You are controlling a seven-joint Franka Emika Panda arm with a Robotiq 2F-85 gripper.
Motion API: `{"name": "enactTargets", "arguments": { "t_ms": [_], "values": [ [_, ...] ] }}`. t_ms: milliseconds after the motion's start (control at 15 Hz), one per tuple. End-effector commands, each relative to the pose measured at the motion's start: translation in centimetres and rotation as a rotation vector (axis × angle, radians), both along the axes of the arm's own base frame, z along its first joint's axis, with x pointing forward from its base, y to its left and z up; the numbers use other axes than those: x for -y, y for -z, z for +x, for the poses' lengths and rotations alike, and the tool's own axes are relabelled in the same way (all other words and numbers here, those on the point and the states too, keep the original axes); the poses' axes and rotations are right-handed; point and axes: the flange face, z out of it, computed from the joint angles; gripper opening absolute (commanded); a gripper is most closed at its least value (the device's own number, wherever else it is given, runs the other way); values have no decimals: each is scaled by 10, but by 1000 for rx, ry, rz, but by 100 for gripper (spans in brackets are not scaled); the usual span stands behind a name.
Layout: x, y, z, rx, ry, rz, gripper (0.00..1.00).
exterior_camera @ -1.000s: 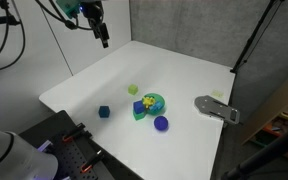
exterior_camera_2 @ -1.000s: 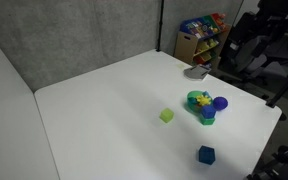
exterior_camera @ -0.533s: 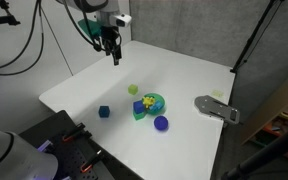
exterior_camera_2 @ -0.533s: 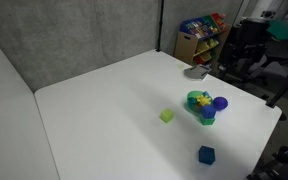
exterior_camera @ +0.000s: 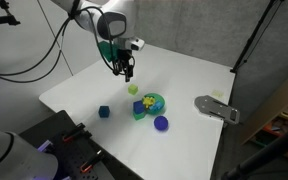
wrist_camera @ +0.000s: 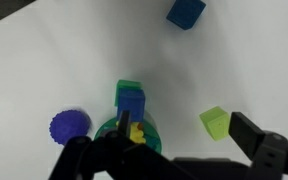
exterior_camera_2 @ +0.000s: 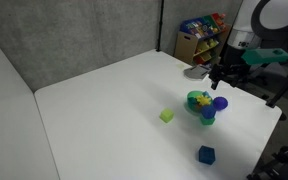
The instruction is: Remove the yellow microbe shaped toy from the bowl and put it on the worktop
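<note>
While fingers (wrist_camera: 256, 137) hang spread | yellow microbe shaped toy (wrist_camera: 136, 131) in bowl (wrist_camera: 155, 135), apart below them

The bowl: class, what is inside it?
The bowl holds the yellow microbe shaped toy; a blue block sits on a green block at its rim. The gripper covers its near part.

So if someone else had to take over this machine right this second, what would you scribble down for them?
Claw: open and empty, hanging in the air above the worktop, short of the bowl.
Yellow microbe shaped toy: in the bowl, with a blue block right beside the bowl.
Loose on the worktop: purple ball, blue cube, pale yellow-green piece.
Done: nothing yet; the toy is not gripped.
Left: come down over the bowl, grip only the yellow toy, lift it out, and set it on a bare patch of worktop.
</note>
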Motion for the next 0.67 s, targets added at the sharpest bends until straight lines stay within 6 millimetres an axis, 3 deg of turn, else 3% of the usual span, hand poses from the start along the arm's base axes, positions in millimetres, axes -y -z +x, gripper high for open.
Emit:
{"name": "enactTargets", "arguments": {
  "t_ms": [0, 600],
  "values": [
    [20, 20, 22, 20, 15, -48, 100],
    [60, 74, 54, 60, 74, -91, 100]
  ]
}}
